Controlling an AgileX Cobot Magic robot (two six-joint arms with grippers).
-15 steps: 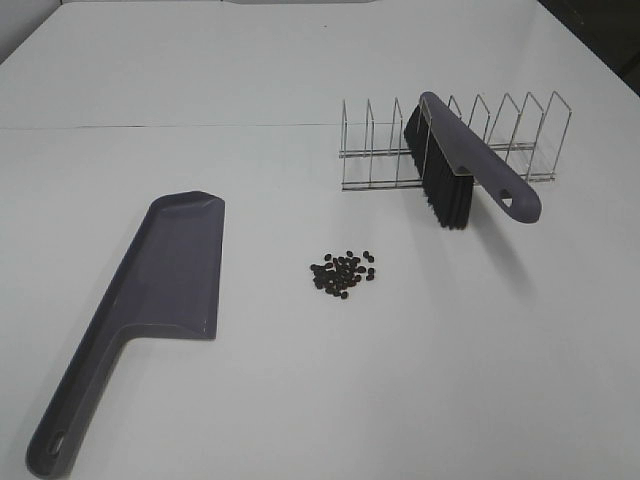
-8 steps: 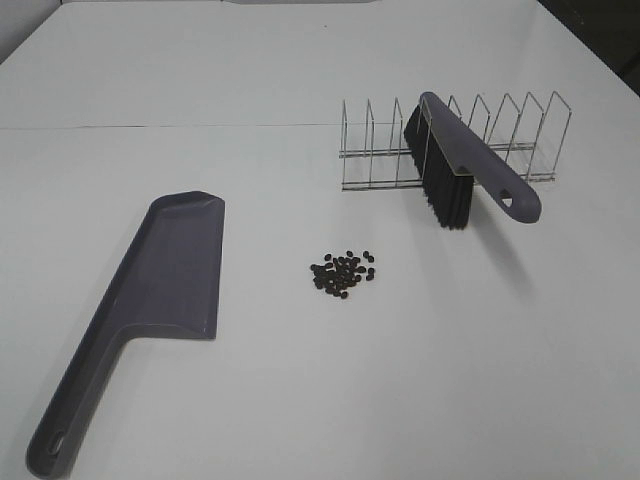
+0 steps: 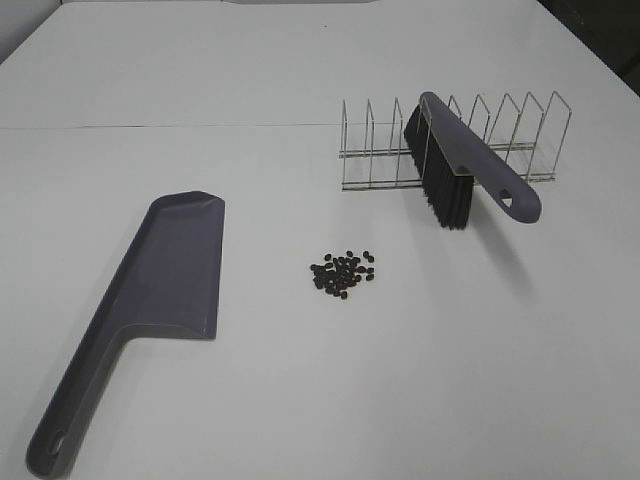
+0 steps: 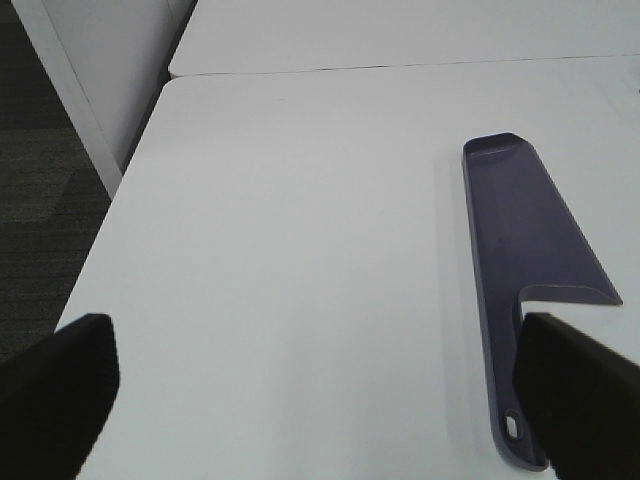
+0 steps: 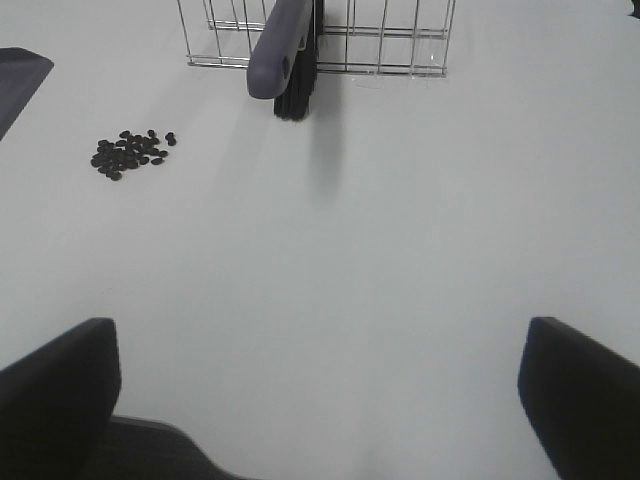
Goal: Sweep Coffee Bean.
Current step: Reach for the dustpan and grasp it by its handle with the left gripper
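A small heap of dark coffee beans (image 3: pixel 342 273) lies on the white table, also in the right wrist view (image 5: pixel 130 153). A grey-purple dustpan (image 3: pixel 160 290) lies flat to their left, handle toward the front; the left wrist view shows it too (image 4: pixel 525 270). A grey-purple brush (image 3: pixel 460 165) with black bristles leans in a wire rack (image 3: pixel 500 140), also in the right wrist view (image 5: pixel 285 45). My left gripper (image 4: pixel 320 400) is open and empty, well short of the dustpan. My right gripper (image 5: pixel 320 390) is open and empty, well short of the brush and beans. Neither gripper shows in the exterior view.
The wire rack (image 5: pixel 380 40) stands at the back right of the table. The table's left edge (image 4: pixel 110 230) drops to a dark floor. A seam (image 3: pixel 170 126) runs across the table behind the dustpan.
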